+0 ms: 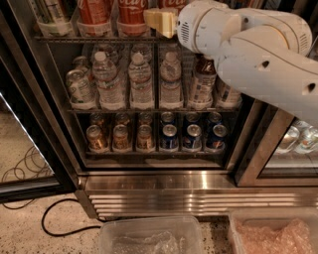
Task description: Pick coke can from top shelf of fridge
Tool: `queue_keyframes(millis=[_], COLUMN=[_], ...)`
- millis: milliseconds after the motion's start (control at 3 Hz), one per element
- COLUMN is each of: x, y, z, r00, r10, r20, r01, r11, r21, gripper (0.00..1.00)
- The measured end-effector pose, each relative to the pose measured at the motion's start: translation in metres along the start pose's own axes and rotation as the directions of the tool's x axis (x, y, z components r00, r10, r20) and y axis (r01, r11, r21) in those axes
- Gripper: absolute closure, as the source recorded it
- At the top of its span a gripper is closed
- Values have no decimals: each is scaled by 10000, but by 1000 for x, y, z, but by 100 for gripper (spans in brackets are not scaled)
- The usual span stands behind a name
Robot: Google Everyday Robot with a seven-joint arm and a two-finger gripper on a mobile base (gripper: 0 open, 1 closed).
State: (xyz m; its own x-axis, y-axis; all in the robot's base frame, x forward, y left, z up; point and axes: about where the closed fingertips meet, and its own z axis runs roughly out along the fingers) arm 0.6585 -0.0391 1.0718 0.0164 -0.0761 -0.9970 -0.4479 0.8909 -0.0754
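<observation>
Where my arm [258,54] reaches into the fridge [159,184], my gripper [160,22] sits at the front edge of the top shelf [64,38]; it is parted; gripping anything or not, I cannot tell; coke can [132,11] just left of it, upright; second red can [94,12] farther left; water bottles [140,82] one rack below; gold cans [120,137] and blue cans [192,136] lowest.

White arm [268,54] enters from the right edge, angled upward toward top centre. Round wrist housing [206,27] leads to the pale gripper [160,22], positioned at top centre.
</observation>
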Motion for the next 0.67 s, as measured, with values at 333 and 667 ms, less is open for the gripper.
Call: queue_keyframes(millis=[333, 667], x=[8, 10], y=[0, -6], z=[6, 16], r00=[9998, 9998], r10=[139, 158], r20=[-122, -103], r01=[-139, -158], r11=[9999, 9999], r21=[-38, 9], gripper=[22, 22])
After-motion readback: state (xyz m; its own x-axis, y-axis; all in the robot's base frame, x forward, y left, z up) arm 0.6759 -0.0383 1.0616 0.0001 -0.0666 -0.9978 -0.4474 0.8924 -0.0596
